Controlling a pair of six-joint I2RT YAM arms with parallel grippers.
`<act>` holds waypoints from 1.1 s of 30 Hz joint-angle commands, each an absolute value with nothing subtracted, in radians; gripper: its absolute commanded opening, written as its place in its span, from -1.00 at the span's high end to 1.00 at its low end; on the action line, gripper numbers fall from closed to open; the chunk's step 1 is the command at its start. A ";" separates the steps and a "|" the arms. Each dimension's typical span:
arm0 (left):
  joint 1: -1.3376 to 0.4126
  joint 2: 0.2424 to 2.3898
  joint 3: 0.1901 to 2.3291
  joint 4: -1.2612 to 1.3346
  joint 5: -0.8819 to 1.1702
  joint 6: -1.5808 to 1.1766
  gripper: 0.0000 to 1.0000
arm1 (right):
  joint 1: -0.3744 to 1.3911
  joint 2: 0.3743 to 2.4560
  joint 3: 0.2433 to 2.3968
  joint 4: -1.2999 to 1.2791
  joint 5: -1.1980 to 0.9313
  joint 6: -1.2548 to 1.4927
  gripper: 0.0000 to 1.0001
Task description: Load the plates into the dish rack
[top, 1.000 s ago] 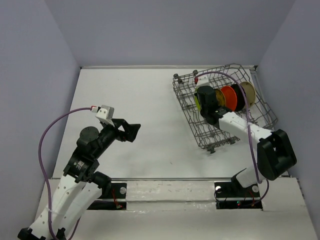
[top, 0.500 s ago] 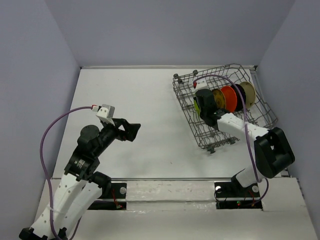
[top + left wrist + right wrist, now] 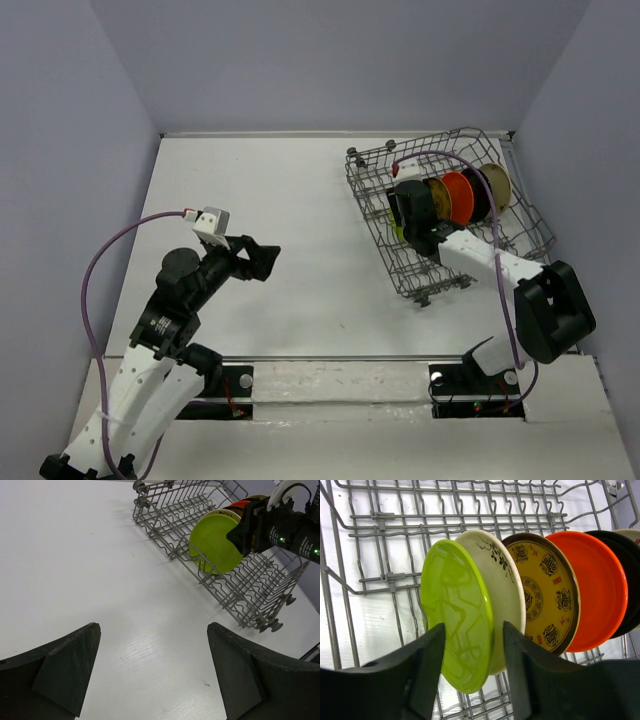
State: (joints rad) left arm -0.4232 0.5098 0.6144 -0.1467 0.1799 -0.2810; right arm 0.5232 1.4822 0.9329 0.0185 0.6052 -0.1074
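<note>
The dish rack (image 3: 450,150) stands at the back right, and shows in the left wrist view (image 3: 165,510) and right wrist view (image 3: 385,517). Plates stand on edge in it in a row: lime green (image 3: 457,615), cream with a dark mark (image 3: 505,590), brown with gold pattern (image 3: 545,590), orange (image 3: 600,585), black (image 3: 630,570). The lime plate (image 3: 215,542) is the nearest. My right gripper (image 3: 474,627) is open, its fingers astride the near rims of the lime and cream plates; it sits over the rack (image 3: 408,208). My left gripper (image 3: 262,258) is open and empty above bare table (image 3: 152,670).
A beige plate (image 3: 497,185) stands behind the black one at the rack's far end. The rack's near slots, left of the lime plate, hold nothing. The white table (image 3: 280,190) has grey walls on three sides.
My right gripper has shifted slightly at the lime plate in the rack, and its arm has moved a little. The left arm has barely moved.
</note>
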 commanded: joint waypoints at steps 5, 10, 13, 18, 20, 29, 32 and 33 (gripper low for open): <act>-0.396 0.518 0.609 -0.110 0.169 -0.265 -0.98 | 0.522 1.345 0.966 0.054 0.546 -0.011 -0.41; -0.384 0.531 0.609 -0.110 0.167 -0.265 -0.98 | 0.522 1.217 0.954 0.041 0.463 0.075 -0.63; -0.374 0.528 0.611 -0.112 0.147 -0.264 -0.98 | 0.522 1.122 0.943 0.026 0.453 0.135 -0.70; -0.364 0.512 0.612 -0.113 0.123 -0.261 -0.98 | 0.522 0.927 0.905 0.021 0.342 0.218 -0.99; -0.360 0.496 0.617 -0.121 0.086 -0.262 -0.98 | 0.522 0.870 0.891 0.018 0.290 0.227 -0.99; -0.359 0.364 0.615 -0.071 0.052 -0.304 -0.98 | 0.522 0.485 0.894 -0.153 0.195 0.265 -0.99; -0.359 0.368 0.661 -0.051 0.072 -0.334 -0.98 | 0.522 0.356 0.902 -0.178 0.227 0.302 -0.99; -0.359 0.370 0.693 -0.043 0.090 -0.334 -0.98 | 0.522 0.327 0.902 -0.182 0.235 0.307 -0.99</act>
State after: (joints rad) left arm -0.3641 0.3622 0.6170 -0.1173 0.0639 -0.3084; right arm 0.5232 0.4477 0.8867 -0.1440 0.2352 0.2584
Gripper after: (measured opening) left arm 0.990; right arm 0.994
